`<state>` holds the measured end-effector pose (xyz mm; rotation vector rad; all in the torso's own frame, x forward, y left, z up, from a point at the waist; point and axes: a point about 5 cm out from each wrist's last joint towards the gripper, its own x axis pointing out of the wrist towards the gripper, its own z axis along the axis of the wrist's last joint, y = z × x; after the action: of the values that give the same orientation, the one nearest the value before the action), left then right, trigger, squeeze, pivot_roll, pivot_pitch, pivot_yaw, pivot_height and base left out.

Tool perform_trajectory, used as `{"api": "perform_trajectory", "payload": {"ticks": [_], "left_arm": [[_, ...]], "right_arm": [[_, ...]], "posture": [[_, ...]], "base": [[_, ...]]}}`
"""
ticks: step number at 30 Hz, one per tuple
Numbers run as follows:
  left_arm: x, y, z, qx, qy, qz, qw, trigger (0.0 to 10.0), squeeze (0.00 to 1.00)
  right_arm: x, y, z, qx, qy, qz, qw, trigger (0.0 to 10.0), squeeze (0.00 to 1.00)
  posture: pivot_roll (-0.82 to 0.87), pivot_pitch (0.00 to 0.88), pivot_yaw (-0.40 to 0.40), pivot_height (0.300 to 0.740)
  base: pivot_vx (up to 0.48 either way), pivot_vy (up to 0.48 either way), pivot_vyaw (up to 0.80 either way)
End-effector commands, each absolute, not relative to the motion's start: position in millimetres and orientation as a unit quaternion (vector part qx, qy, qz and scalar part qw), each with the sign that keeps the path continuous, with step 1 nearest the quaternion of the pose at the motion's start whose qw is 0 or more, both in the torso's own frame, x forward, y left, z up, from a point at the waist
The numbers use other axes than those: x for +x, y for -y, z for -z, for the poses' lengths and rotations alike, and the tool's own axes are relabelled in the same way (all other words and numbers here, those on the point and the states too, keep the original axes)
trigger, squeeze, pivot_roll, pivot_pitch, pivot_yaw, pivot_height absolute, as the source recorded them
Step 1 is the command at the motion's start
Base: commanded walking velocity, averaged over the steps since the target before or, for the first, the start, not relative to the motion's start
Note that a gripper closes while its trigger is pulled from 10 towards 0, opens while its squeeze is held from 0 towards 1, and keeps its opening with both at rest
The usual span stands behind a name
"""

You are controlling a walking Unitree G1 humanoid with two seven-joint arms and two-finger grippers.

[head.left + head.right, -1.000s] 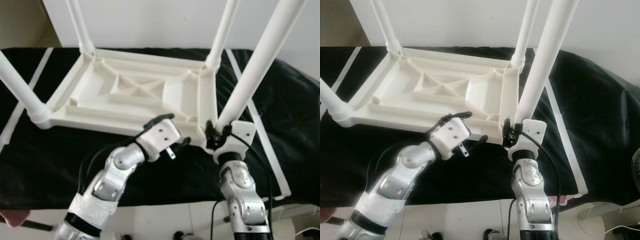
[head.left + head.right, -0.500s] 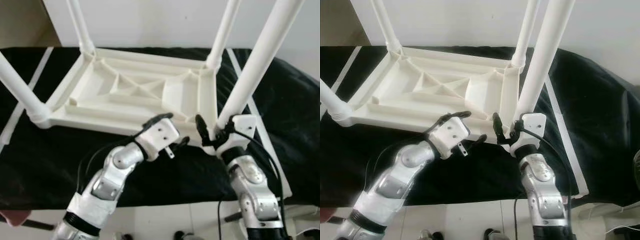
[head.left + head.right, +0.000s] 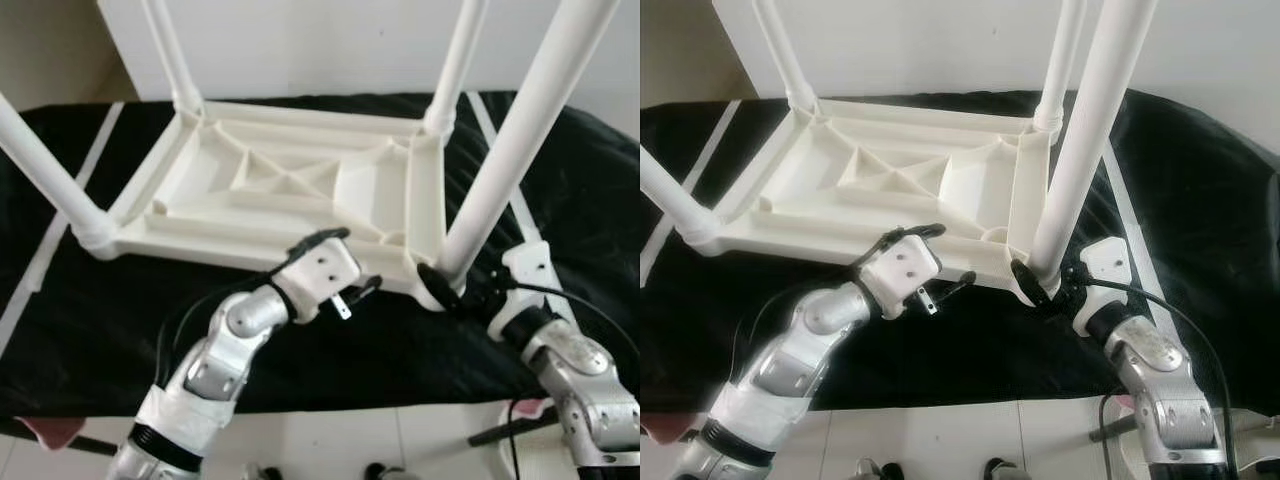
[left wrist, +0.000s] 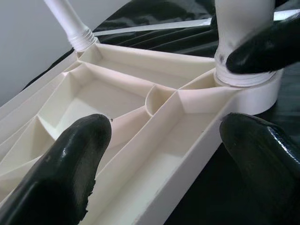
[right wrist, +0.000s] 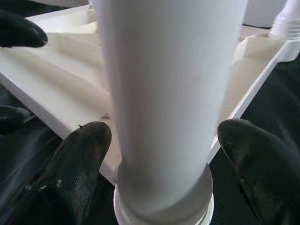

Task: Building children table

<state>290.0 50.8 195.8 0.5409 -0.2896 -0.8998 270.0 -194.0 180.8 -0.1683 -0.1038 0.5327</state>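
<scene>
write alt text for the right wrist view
A thick white table leg stands screwed into the corner of an upturned white tabletop, between the open right gripper's two black fingers. Another black fingertip shows beyond.

Bright, even daylight — soft shadows, wrist views blurred up close.

Silver jointed arms, white wrist housings, black cables, seemingly rubbery black fingers [image 4: 70, 173].
</scene>
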Motion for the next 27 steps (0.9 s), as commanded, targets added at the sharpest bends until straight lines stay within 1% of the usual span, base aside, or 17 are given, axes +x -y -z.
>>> {"api": "perform_trajectory", "payload": {"ticks": [1,5,11,12,13,14,15,25,26,27], "left_arm": [[285.7,-46.8,-191.1,0.254,0.125,0.451,0.846,10.0,0.00],[283.6,-45.8,-188.5,0.255,0.121,0.458,0.843,10.0,0.00],[284.7,-47.9,-185.3,0.251,0.119,0.452,0.848,10.0,0.00],[284.3,-48.7,-182.0,0.256,0.117,0.450,0.847,10.0,0.00],[283.3,-49.2,-179.0,0.261,0.114,0.452,0.845,10.0,0.00],[283.3,-49.2,-179.0,0.261,0.114,0.452,0.845,10.0,0.00],[280.9,-49.8,-175.4,0.266,0.112,0.455,0.843,10.0,0.00],[282.4,-48.8,-177.3,0.257,0.113,0.452,0.847,10.0,0.00],[282.3,-48.3,-177.3,0.257,0.114,0.452,0.847,10.0,0.00],[282.3,-48.0,-177.2,0.256,0.115,0.452,0.847,10.0,0.00]], "right_arm": [[273.7,193.3,-180.2,-0.097,0.049,-0.281,0.954,10.0,0.00],[278.7,191.9,-182.7,-0.108,0.049,-0.296,0.948,10.0,0.00],[282.7,188.1,-184.5,-0.122,0.050,-0.322,0.938,10.0,0.00],[283.3,187.2,-183.0,-0.125,0.044,-0.328,0.935,6.2,0.00],[283.6,186.9,-181.8,-0.128,0.041,-0.331,0.934,0.6,0.00],[283.6,186.9,-181.8,-0.128,0.041,-0.331,0.934,0.6,0.00],[284.0,190.1,-179.8,-0.127,0.035,-0.329,0.935,0.0,0.00],[281.9,197.9,-173.7,-0.113,0.028,-0.297,0.948,0.0,0.00],[282.3,198.4,-174.0,-0.110,0.029,-0.287,0.951,10.0,0.00],[282.7,198.9,-174.2,-0.109,0.030,-0.280,0.953,10.0,0.00]], "posture": [[-0.10,0.171,0.052,0.740],[-0.10,0.168,0.050,0.740],[-0.09,0.165,0.045,0.740],[-0.09,0.163,0.041,0.740],[-0.09,0.163,0.038,0.740],[-0.09,0.163,0.038,0.740],[-0.08,0.164,0.032,0.740],[-0.09,0.164,0.022,0.740],[-0.10,0.162,0.020,0.740],[-0.10,0.162,0.020,0.740]], "base": [[0.000,0.000,0.00],[0.000,0.000,0.00],[0.000,0.000,0.00],[0.000,0.000,0.00],[0.000,0.000,0.00],[0.000,0.000,0.00],[0.000,0.000,0.00],[0.000,0.000,0.00],[0.000,0.000,0.00],[0.000,0.000,0.00]]}}
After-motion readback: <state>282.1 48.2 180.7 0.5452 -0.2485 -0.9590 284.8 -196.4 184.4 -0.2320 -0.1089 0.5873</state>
